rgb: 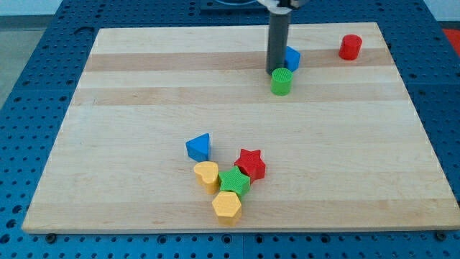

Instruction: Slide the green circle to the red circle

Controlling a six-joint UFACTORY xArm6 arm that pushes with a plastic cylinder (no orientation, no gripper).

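Claw: none fitted; the arm ends in a straight dark rod, so there is nothing to report as wide, narrow or holding. My tip (276, 72) stands on the bench (144, 86) near the view's top, right of centre. The green circle (281, 81) lies right at my tip, on its lower-right side; whether the two touch cannot be told. The red circle (350, 47) sits well apart, towards the view's top right corner. A blue block (292, 57), shape unclear, stands just beside the rod on its right and just above the green circle. Risk one: my tip is on the wrong side for the job. A push from here would likely send the green circle down and to the right, past the red circle rather than to it. I judge the tip must first come round to the circle's lower left. Risk two: the blue block stands close to the line between the two circles and could be caught and dragged along. Risk three: a round block may roll off an off-centre push. The blue triangle (199, 147), red star (251, 164), yellow heart (207, 175), green star (234, 182) and yellow hexagon (227, 206) cluster near the view's bottom, well clear
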